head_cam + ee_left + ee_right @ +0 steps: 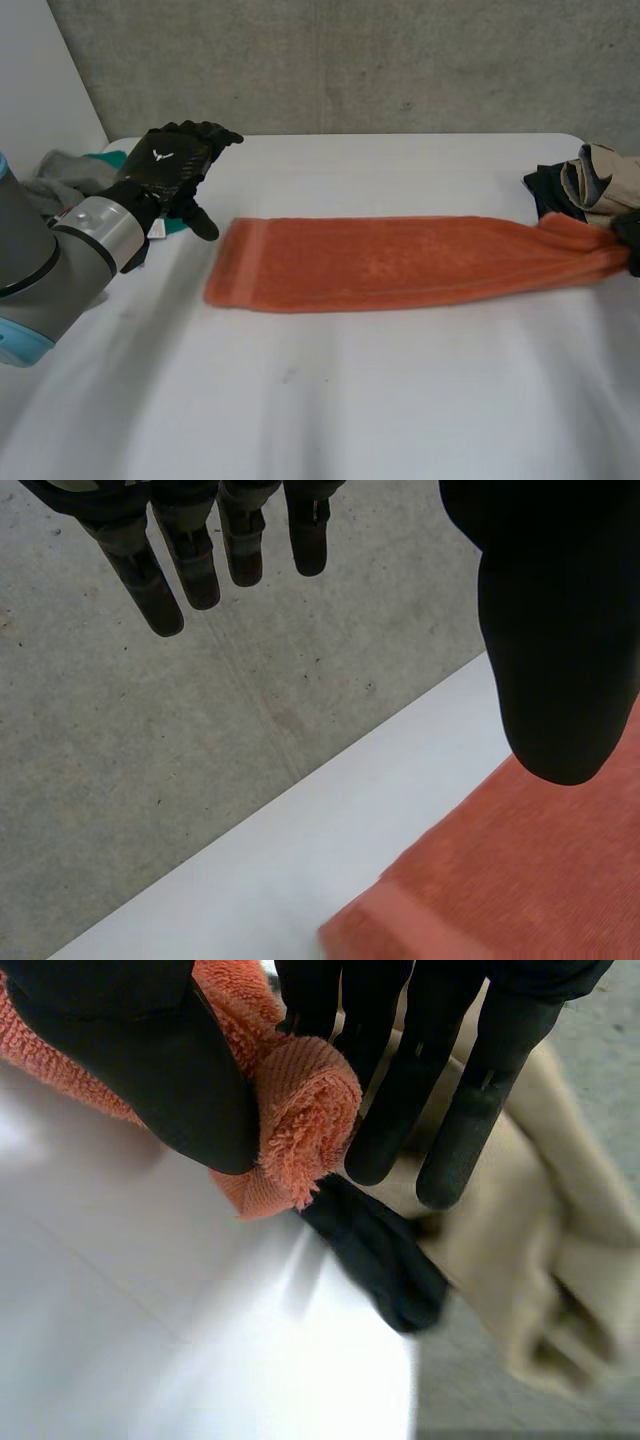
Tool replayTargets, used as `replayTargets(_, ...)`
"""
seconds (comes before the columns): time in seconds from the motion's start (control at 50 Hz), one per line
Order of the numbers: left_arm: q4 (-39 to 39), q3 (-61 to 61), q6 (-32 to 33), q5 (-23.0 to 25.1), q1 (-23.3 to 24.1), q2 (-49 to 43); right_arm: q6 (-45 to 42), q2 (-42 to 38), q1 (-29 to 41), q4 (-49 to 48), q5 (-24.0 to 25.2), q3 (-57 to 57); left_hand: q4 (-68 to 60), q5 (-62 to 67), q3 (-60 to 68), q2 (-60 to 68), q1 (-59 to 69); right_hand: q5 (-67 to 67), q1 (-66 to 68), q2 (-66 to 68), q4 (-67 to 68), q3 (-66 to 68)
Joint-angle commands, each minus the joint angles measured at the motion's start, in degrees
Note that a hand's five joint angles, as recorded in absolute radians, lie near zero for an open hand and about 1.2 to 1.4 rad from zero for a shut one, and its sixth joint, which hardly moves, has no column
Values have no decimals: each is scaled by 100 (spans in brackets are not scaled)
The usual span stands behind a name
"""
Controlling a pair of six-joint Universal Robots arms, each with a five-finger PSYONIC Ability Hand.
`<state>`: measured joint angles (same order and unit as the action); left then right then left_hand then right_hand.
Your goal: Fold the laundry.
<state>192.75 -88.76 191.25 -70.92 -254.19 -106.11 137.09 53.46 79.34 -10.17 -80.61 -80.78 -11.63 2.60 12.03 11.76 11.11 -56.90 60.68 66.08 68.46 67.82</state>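
An orange towel (pixel 400 262) lies stretched lengthwise across the white table (pixel 330 400). My right hand (pixel 630 238) is at the towel's right end near the table's right edge. In the right wrist view this right hand (pixel 150 1060) pinches the bunched towel end (pixel 300 1100) between thumb and fingers. My left hand (pixel 172 165) hovers just past the towel's left end with straight, spread fingers and holds nothing. Its wrist view has the fingers (pixel 190 560) over the table's far edge and the thumb (pixel 550 630) above the towel's corner (pixel 500 880).
A pile of beige and dark clothes (pixel 585 185) sits at the table's right edge, right behind the pinched towel end; the beige cloth (pixel 540 1240) and a dark piece (pixel 385 1260) lie under my right fingers. Grey and teal garments (pixel 70 175) lie at the far left. A concrete wall (pixel 350 60) stands behind.
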Motion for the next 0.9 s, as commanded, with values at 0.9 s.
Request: replayTargets(0.9,148,-19,-290,395,-571,364,1380,-408,4881,-1005,55,1443,163,-260,-203,-176,-111,5690,-5068,-5608,-5846,-5782)
